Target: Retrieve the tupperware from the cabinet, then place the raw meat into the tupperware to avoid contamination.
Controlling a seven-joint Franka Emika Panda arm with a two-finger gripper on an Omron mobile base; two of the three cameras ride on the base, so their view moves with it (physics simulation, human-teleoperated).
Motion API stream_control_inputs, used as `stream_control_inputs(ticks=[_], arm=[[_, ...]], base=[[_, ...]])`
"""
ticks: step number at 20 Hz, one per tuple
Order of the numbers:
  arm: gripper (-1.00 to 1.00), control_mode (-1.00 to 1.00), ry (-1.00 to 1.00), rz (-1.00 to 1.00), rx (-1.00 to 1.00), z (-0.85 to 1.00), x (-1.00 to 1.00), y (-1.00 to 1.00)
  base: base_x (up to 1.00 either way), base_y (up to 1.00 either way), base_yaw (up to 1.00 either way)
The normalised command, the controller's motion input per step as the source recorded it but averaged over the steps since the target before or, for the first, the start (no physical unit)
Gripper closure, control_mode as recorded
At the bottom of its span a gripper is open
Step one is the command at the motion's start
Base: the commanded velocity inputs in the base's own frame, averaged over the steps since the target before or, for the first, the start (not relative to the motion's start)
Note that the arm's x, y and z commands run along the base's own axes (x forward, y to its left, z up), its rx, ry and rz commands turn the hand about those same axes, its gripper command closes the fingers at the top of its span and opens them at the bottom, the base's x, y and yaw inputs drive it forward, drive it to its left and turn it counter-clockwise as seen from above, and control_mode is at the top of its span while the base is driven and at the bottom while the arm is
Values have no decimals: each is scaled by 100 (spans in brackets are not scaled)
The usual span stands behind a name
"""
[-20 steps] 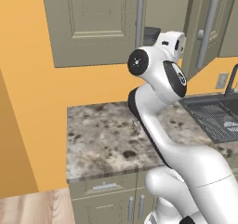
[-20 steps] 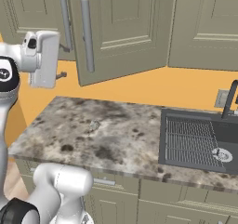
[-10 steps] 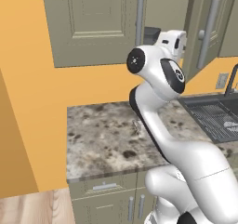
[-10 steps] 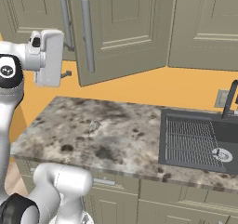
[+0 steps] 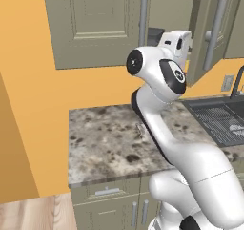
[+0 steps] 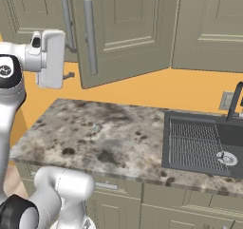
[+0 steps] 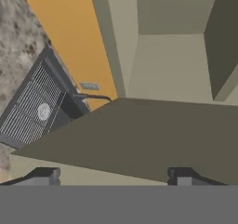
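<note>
Raised slightly, hand (image 7: 111, 174) (wide open) faces panelled olive cabinet (image 5: 105, 24); speckled granite counter (image 6: 118, 138) below.

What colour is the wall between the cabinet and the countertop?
Plain orange wall, below the olive-grey cabinet and above the speckled stone countertop; clearest in the right base view.

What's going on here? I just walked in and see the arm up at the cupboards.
The white arm has raised its gripper to the open wall cabinet, whose right door stands swung out. The jaws stand apart with nothing between them. A dark tub, probably the tupperware, sits on the shelf just behind the hand, not yet grasped. Below are the speckled counter and the dark sink.
</note>
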Motion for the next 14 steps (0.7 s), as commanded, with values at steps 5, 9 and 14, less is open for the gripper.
stream_control_inputs(ticks=[5,9,14], arm=[[-100,-100,4,-12,-1,-7,-26,-48],[-100,-100,3,-15,0,-12,-38,-61],[-100,-100,3,-16,0,-10,-42,-63]], base=[[0,0,0],[0,0,0],[0,0,0]])
